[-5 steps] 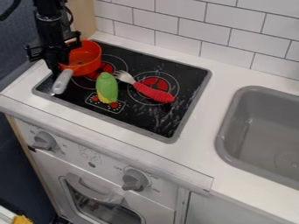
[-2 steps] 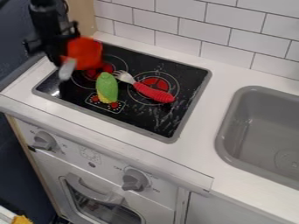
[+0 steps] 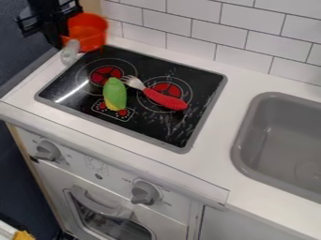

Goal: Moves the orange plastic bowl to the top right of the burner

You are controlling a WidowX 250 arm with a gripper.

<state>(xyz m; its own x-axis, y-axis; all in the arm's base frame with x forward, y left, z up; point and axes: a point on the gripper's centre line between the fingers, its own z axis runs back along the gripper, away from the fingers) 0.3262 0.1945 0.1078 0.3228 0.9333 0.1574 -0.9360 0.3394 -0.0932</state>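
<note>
Orange saucepan (image 3: 89,32): lifted higher, now above the stovetop's (image 3: 147,129) far-left corner.
Tool (image 3: 61,40): seemingly clamped on the saucepan's left side.
Saucepan from tool: immediately right; reaching the stovetop's far-right part likely calls for rightward carrying.

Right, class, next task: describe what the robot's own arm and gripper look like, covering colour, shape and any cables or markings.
The arm is black. The gripper is black too, angular, with a wide crosspiece and small parts jutting out at its side. I can't make out any cables or markings on either.
</note>
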